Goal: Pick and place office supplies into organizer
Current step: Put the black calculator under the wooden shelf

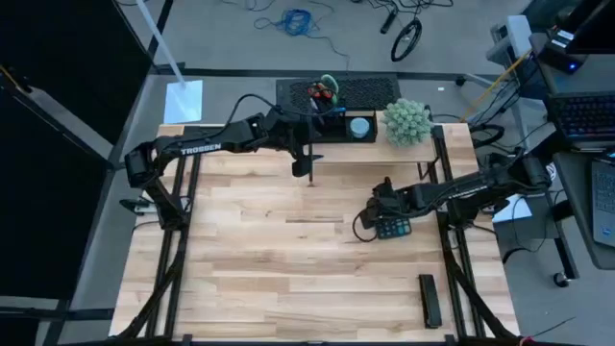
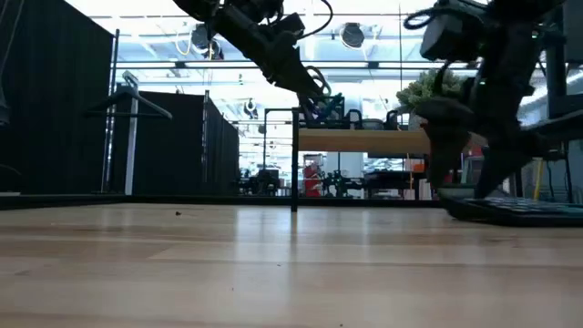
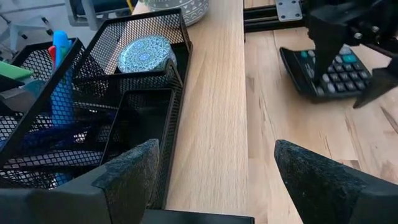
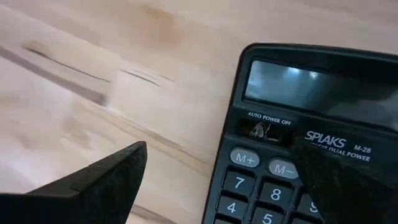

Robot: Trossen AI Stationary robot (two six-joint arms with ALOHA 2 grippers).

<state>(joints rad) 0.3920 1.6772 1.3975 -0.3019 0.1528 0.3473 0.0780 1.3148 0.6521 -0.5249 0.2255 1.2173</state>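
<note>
A: Closest to the right wrist camera sits the calculator (image 4: 311, 137), with the right hand (image 1: 381, 207) low over it, fingers spread and holding nothing.

B: That isn't one of the supplies, is it?

A: Yes, it is. The organizer (image 3: 93, 112) on the wooden shelf at the table's (image 1: 288, 279) far edge already holds a blue pen (image 3: 61, 81), the scissors (image 1: 325, 91) and the round patterned disc (image 3: 146, 53).

B: And the left hand?

A: The left hand (image 1: 304, 165) hangs beside the organizer, fingers wide apart, empty. I'd judge a drop is done.

B: Next?

A: Probably the calculator; it calls for closing the right hand on it.

B: Any writing?

A: "SPLAKS", "M-28", "DUAL POWER", "AUTO POWER OFF" on the calculator; "TROSSEN" on the left arm (image 1: 202, 147).
</note>
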